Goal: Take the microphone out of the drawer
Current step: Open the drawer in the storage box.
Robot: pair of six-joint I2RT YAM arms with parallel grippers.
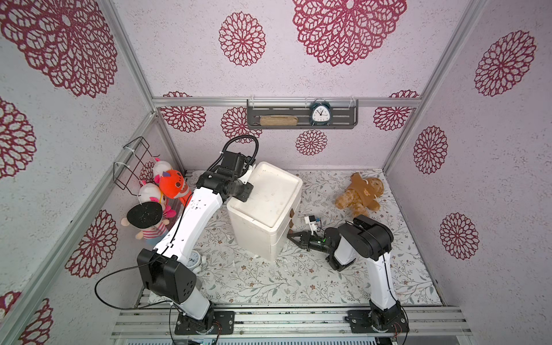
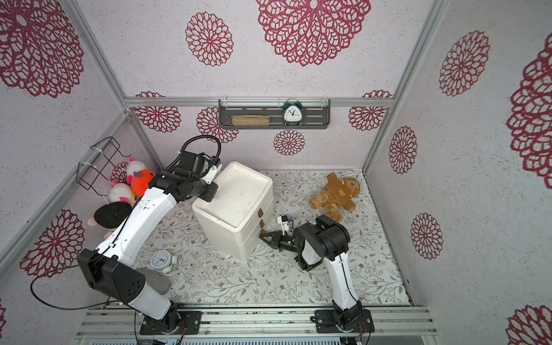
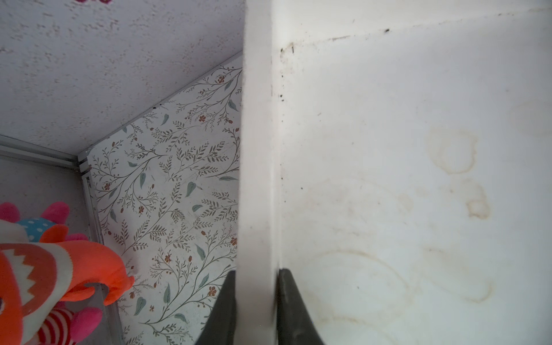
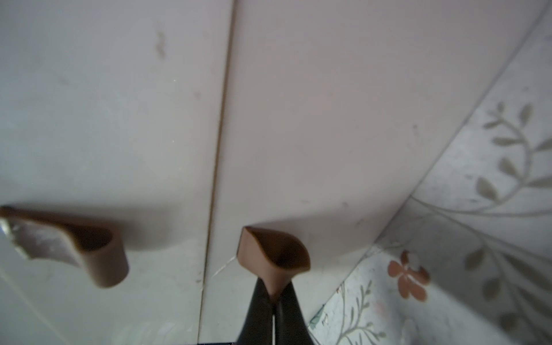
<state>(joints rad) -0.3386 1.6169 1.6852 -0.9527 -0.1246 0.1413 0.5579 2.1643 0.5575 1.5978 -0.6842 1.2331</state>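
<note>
Since microphone's unseen, you can't choose a hold | right pincer (image 4: pixel 273 298) pinching floppy drawer tab (image 4: pixel 274 251) | left pincer (image 3: pixel 257 298) clamping cabinet rim (image 3: pixel 257 149)

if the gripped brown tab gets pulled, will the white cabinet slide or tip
Probably light: the white cabinet looks like thin plastic, so it may slide on the smooth floral mat. It stands tall and narrow, so tipping is possible, though the brown tab sits low. The left gripper, jaws shut on its top rim, should steady it.
</note>
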